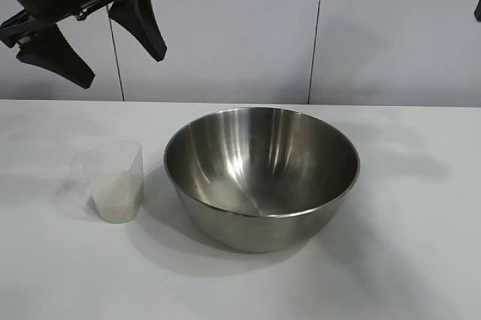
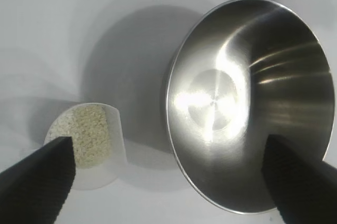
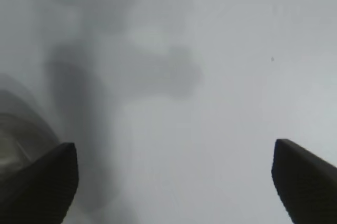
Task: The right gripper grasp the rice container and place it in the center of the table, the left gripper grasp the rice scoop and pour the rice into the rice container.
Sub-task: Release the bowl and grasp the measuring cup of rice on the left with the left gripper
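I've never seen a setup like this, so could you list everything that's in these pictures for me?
rice container: one, shiny steel bowl, empty, standing near the middle of the table.
rice scoop: one, clear plastic cup, upright on the table beside the bowl, on the left arm's side, not touching it.
rice: one pale heap of grains, inside the scoop.
table: one, white, under everything.
wall: pale panels behind the table.
left claw: one, black, open, hanging in the air above the scoop, holding nothing.
right claw: one, black, open, over bare table beside the bowl's edge, holding nothing.
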{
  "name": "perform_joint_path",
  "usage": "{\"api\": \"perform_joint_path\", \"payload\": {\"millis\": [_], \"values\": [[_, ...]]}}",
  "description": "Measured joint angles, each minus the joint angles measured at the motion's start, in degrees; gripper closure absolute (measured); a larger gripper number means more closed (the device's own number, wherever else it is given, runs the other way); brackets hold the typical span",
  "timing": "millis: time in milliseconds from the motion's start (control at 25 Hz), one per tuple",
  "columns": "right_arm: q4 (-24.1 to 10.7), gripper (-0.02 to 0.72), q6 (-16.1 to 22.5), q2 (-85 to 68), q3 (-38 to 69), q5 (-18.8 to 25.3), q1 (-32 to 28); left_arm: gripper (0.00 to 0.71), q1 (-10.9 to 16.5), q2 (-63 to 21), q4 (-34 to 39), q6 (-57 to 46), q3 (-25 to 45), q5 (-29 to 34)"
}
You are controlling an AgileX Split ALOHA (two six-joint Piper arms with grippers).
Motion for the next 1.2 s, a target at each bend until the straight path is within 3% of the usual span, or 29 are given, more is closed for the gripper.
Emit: {"api": "perform_joint_path", "payload": {"millis": [200, 360, 480, 680, 880, 1200], "values": [[-0.3, 0.009, -1.0, -16.6, 12.5, -7.5, 1.0, 0.016, 0.0, 0.0, 0.0, 0.2, 0.0, 0.0], [-2.3, 0.009, -2.5, -28.9, 21.1, -9.7, 4.2, 0.016, 0.0, 0.0, 0.0, 0.4, 0.0, 0.0], [-6.0, 0.009, -2.2, -38.2, 27.1, -10.5, 5.1, 0.016, 0.0, 0.0, 0.0, 0.9, 0.0, 0.0], [-13.1, 0.009, 2.5, -53.2, 37.5, -15.4, 5.3, 0.016, 0.0, 0.0, 0.0, 1.0, 0.0, 0.0], [-13.6, 0.009, 5.3, -62.8, 46.4, -15.3, 6.9, 0.016, 0.0, 0.0, 0.0, 1.1, 0.0, 0.0], [-15.6, 0.009, 5.6, -76.3, 56.9, -14.9, 10.2, 0.016, 0.0, 0.0, 0.0, 2.4, 0.0, 0.0]]}}
